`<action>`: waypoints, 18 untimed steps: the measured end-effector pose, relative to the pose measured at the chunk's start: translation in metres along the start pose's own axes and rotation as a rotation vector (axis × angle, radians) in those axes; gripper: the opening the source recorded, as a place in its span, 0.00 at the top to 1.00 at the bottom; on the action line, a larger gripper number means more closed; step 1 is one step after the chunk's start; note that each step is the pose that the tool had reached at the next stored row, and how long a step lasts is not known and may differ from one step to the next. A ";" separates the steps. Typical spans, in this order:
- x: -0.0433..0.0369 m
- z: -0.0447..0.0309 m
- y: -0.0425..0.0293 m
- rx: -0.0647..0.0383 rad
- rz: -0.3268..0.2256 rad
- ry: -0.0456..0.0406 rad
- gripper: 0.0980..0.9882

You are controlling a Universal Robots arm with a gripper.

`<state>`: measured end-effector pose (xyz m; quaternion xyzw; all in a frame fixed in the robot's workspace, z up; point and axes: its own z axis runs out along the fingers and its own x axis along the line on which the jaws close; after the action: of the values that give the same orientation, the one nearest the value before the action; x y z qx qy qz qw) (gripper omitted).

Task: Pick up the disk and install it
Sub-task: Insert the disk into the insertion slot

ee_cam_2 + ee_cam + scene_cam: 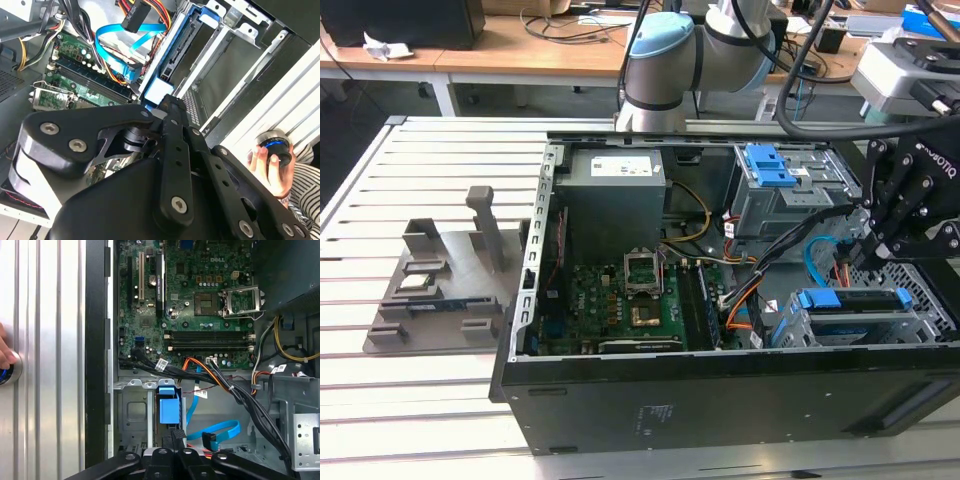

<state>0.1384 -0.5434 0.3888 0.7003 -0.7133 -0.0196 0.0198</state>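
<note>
The disk (850,299) sits in the grey drive cage (920,322) at the front of the open computer case, on the exterior view's right, with its blue carrier bracket facing up. My black gripper (865,258) hangs just above it. In the first wrist view the fingers come together at the gripper (176,434), whose tips are at the edge of the blue carrier (167,405). In the second wrist view one finger (172,130) reaches to the blue carrier (160,91), and the disk (176,47) stands edge-on in the cage. The fingers look shut with nothing between them.
Blue and orange cables (215,432) run beside the cage. A second cage with a blue latch (770,165) stands behind it. The motherboard (620,310) and the power supply (615,200) lie further left. A grey fixture (440,290) rests on the slatted table. A hand (265,162) holds a round button.
</note>
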 end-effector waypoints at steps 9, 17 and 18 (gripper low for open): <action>0.0000 0.0002 -0.0030 0.000 0.000 -0.0003 0.99; -0.0036 0.0007 -0.0224 0.000 0.000 0.0002 0.99; -0.0037 0.0007 -0.0228 0.000 0.000 0.0003 0.99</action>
<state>0.1612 -0.5402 0.3869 0.7003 -0.7133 -0.0196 0.0200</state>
